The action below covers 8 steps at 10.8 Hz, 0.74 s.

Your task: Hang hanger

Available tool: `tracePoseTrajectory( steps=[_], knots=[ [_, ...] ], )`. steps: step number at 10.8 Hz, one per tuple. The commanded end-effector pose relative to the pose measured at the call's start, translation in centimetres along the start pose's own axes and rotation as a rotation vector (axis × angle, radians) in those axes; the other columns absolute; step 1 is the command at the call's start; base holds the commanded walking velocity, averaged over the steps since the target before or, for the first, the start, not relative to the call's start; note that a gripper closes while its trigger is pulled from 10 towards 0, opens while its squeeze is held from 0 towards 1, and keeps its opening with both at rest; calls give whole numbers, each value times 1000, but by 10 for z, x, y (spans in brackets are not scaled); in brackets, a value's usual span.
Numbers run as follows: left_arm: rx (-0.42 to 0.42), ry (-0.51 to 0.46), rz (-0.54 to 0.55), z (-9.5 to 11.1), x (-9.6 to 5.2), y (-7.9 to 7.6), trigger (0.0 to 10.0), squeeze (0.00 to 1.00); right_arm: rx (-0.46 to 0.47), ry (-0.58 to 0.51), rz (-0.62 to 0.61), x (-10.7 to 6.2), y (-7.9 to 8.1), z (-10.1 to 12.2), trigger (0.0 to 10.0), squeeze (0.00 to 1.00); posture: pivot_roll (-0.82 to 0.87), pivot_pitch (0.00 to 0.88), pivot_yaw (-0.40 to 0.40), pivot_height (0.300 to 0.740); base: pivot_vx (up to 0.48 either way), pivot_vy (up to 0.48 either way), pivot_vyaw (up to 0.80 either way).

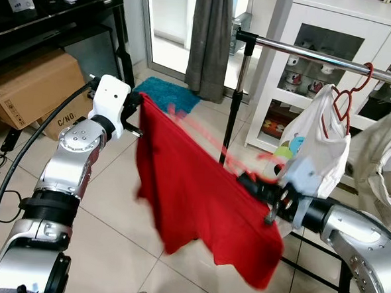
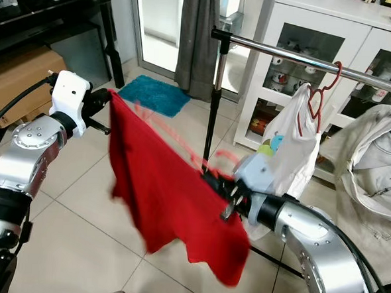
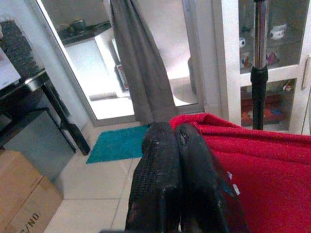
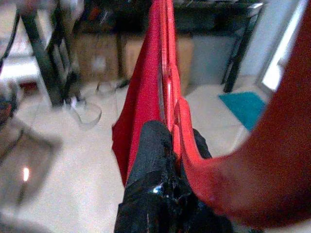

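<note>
At the far left a cardboard box (image 1: 28,86) sat on the tiled floor (image 1: 104,227) under a black shelf unit (image 1: 64,12). Just right of it the left gripper (image 1: 137,106) was raised, its two black fingers (image 3: 165,179) pressed together on the upper corner of a red garment (image 1: 199,200). The cloth stretched from that corner down and rightward, sagging in a blurred sheet between the two arms. Along its top edge ran a red hanger (image 1: 203,135), also blurred, its thin bar slanting down toward the right. Beyond the cloth, on the far floor, lay a teal mat (image 1: 167,93), and a grey curtain (image 1: 210,41) hung by the bright doorway. Right of centre, the right gripper (image 1: 262,188) was clamped shut on the hanger and the cloth's other end, the red plastic running between its fingers (image 4: 155,160) in the wrist view. Above it a chrome clothes rail (image 1: 320,56) on a black upright crossed the scene, well above the held hanger. On the rail another red hanger (image 1: 344,102) carried a white shirt (image 1: 311,147), near a white cabinet (image 1: 335,35) and pale cloth (image 1: 388,151) at the far right.
</note>
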<state>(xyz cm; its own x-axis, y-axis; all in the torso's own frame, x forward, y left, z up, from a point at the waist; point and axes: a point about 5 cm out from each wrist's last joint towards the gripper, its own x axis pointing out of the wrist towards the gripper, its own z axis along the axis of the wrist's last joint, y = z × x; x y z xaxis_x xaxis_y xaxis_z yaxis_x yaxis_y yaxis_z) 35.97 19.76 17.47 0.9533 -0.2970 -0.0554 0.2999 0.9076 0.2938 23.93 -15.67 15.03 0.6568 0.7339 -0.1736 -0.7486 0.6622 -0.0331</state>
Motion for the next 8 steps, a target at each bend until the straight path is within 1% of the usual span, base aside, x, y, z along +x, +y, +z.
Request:
tracePoseTrajectory(
  steps=[1, 2, 3, 4, 5, 6, 7, 8],
  knots=[
    [4, -16, -16, 3, 0, -1, 0, 0, 46, -53, -92, -3, -10, 6, 0, 0, -159, 0, 41, 740, 0, 0, 0],
    [-11, -32, -193, 0, -1, -30, 0, 0, 107, -139, -200, 3, -17, 14, 0, 0, -162, 0, 46, 740, 0, 0, 0],
    [5, -20, -359, -7, -7, -60, 0, 0, 188, -253, -299, 10, -23, 24, 0, 0, -163, 0, 55, 740, 0, 0, 0],
    [-12, -55, -533, -5, -17, -86, 0, 0, 307, -372, -463, 14, -34, 31, 0, 0, -164, 0, 61, 740, 0, 0, 0],
    [-20, -86, -691, -2, -29, -103, 0, 0, 358, -417, -634, 11, -47, 30, 0, 0, -159, 0, 60, 740, 0, 0, 0],
    [-27, -93, -722, -1, -34, -105, 0, 0, 355, -418, -706, 7, -54, 28, 0, 0, -155, 0, 57, 740, 0, 0, 0],
    [-64, -97, -613, 0, -33, -93, 0, 0, 314, -346, -749, 0, -58, 19, 0, 0, -148, 0, 55, 740, 0, 0, 0],
    [-88, -74, -515, -6, -37, -82, 0, 0, 240, -229, -734, -1, -54, 8, 0, 0, -147, 0, 55, 740, 0, 0, 0]
  ],
)
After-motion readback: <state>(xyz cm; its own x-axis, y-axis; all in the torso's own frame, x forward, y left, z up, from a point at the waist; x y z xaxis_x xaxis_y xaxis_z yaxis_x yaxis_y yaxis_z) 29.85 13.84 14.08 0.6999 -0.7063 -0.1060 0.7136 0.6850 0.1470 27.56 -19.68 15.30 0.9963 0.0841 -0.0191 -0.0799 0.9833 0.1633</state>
